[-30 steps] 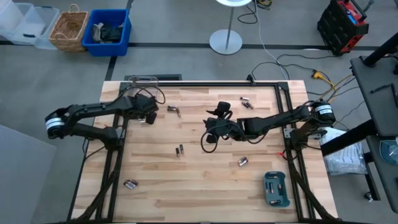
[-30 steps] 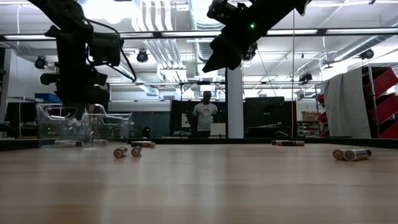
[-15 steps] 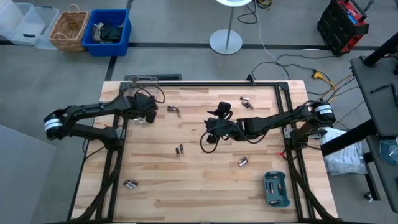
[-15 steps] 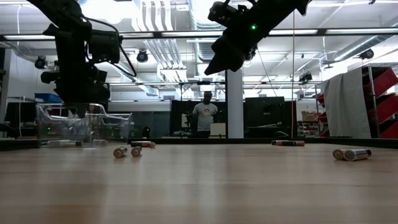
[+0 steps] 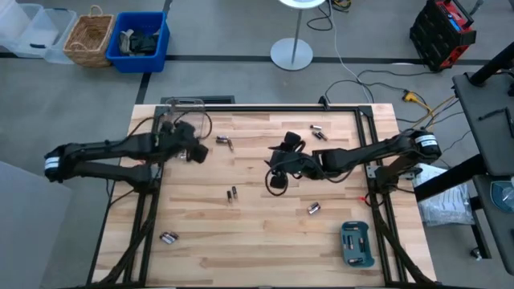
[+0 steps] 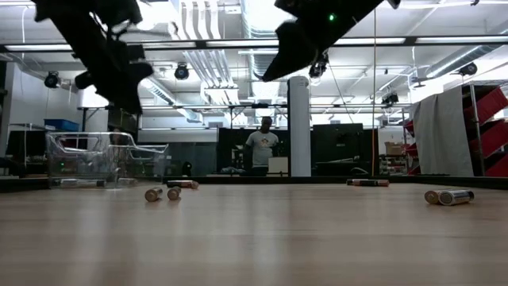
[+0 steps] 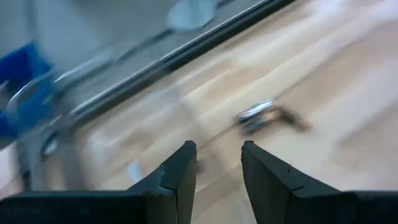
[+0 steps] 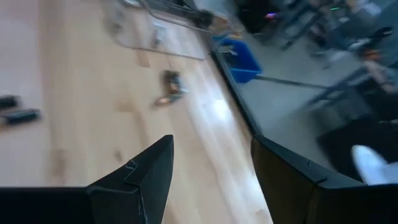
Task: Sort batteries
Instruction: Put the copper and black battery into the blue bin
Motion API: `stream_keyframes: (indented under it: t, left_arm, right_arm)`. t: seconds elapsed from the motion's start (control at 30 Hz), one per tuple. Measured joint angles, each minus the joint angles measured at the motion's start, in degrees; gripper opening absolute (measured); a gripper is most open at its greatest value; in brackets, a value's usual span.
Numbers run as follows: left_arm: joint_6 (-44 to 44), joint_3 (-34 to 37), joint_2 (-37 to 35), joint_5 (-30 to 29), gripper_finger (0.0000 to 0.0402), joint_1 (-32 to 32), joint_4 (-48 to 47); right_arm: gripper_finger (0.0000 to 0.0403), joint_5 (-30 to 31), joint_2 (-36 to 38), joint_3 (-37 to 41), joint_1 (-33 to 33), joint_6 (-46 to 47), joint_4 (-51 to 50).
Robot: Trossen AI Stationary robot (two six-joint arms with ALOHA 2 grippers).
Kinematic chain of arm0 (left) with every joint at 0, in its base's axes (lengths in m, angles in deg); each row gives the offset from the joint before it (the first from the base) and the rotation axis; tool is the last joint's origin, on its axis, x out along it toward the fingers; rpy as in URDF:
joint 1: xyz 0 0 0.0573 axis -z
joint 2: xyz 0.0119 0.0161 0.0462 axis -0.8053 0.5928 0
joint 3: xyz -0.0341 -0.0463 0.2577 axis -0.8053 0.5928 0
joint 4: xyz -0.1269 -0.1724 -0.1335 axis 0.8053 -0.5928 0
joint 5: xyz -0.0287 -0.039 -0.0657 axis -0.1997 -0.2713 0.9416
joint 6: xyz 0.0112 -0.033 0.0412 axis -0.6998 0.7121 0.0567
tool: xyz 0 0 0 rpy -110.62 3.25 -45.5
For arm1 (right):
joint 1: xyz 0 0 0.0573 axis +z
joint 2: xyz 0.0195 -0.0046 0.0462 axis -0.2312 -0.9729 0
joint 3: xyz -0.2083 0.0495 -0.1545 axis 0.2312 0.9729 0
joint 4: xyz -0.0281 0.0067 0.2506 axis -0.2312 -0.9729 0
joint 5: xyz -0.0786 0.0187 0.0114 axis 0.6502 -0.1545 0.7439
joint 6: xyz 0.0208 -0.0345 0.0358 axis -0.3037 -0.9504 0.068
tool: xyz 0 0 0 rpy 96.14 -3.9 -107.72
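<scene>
High view: the counter [image 5: 257, 233] is pale wooden planking in a dark metal frame. The left gripper [image 5: 195, 152] sits in the upper left of the planks, beside a clear plastic box [image 5: 178, 112] at the top edge. The right gripper [image 5: 277, 172] hangs over the middle. The batteries, small metal cylinders, lie scattered: a pair [image 5: 224, 142] just right of the left gripper, some [image 5: 318, 131] at upper right, a dark pair [image 5: 233, 193] at centre, a pair lower right, a pair at lower left. A teal rectangular tray [image 5: 356, 244] sits in the lower right corner.

Low view: both arms show as dark shapes at the top. Batteries [image 6: 163, 193] lie on the wood at left, more [image 6: 448, 196] at right. The clear box [image 6: 103, 159] stands far left. A person [image 6: 259, 147] stands in the room behind.

Left wrist view: the left jaws stand apart with nothing between them; a battery pair [image 7: 258, 113] lies blurred on the planks ahead.

Right wrist view: the right jaws are wide apart and empty; batteries [image 8: 171, 84] lie on the wood near the clear box [image 8: 168, 28].
</scene>
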Motion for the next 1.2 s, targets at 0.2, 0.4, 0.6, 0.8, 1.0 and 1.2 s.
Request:
stream_keyframes:
  t: [0.2, 0.4, 0.6, 0.8, 1.0, 1.2]
  left_arm:
    - [-0.66, 0.15, -2.96, -9.02, 0.0109, 16.43, 4.85]
    - [0.25, 0.15, -3.21, -21.68, 0.0109, 31.55, 5.57]
    - [1.11, -0.09, -3.19, -23.80, 0.0109, 37.91, 5.65]
    - [0.92, -0.13, -3.68, -26.86, 0.0109, 38.49, 6.03]
    - [0.80, -0.15, -5.00, -27.20, 0.0109, 38.49, 6.75]
    - [3.48, -0.18, -4.69, -21.84, 0.0109, 38.46, 6.73]
  right_arm:
    - [0.0205, -4.13, 0.81, 0.00, 0.48, 4.77, -1.04]
    - [0.0205, -4.24, 1.00, 0.00, 0.99, 7.77, -1.31]
    - [0.0205, -5.49, 1.96, -0.58, 1.64, 13.36, -4.42]
    - [0.0205, -5.27, 1.33, -6.06, 2.19, 21.65, -17.66]
    - [0.0205, -5.05, 1.18, -8.48, 2.16, 28.21, -28.49]
    - [0.0205, -6.17, 1.18, -12.15, 1.81, 37.59, -47.82]
